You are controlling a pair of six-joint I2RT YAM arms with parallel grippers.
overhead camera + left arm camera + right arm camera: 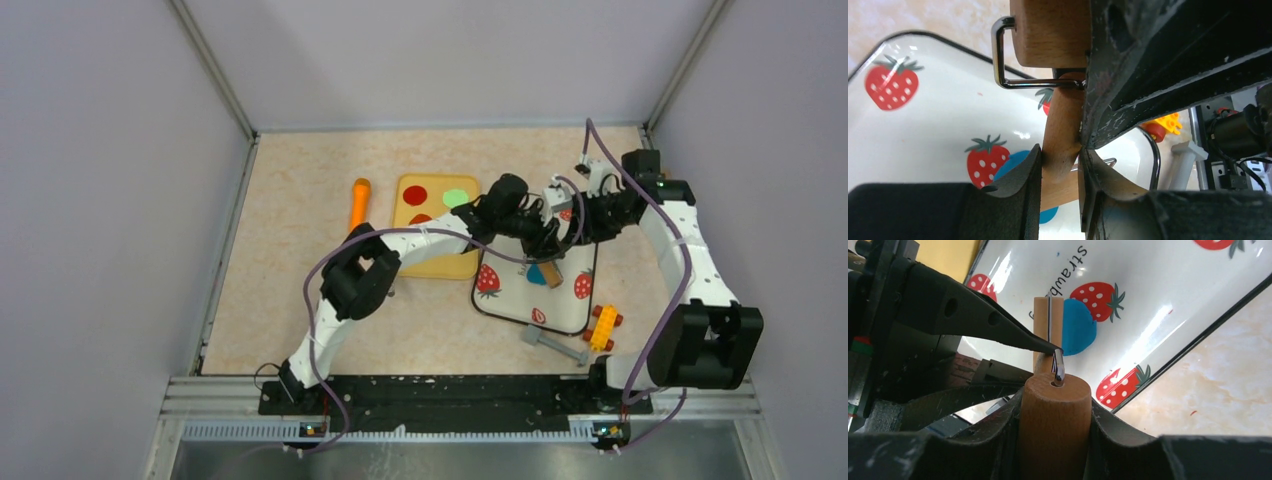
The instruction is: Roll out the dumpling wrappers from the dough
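The dough [534, 273] is a flat blue patch on the strawberry-print tray [515, 300]. It also shows as blue dough [1009, 161] in the left wrist view and dough [1079, 327] in the right wrist view. A wooden roller tool [552, 277] with a metal wire frame rests one end on it. My left gripper [1060, 160] is shut on the tool's wooden handle [1062, 125]. My right gripper [1055, 407] is shut on the tool's upper wooden cylinder [1055, 430]. Both grippers meet over the tray, left gripper [541, 246] beside right gripper [572, 216]. No dumpling wrappers are in view.
A yellow board [440, 262] left of the tray carries a red disc [415, 194] and a green disc [457, 198]. An orange stick [358, 203] lies further left. A yellow toy block [603, 327] and a grey tool [553, 345] lie by the tray's near right corner.
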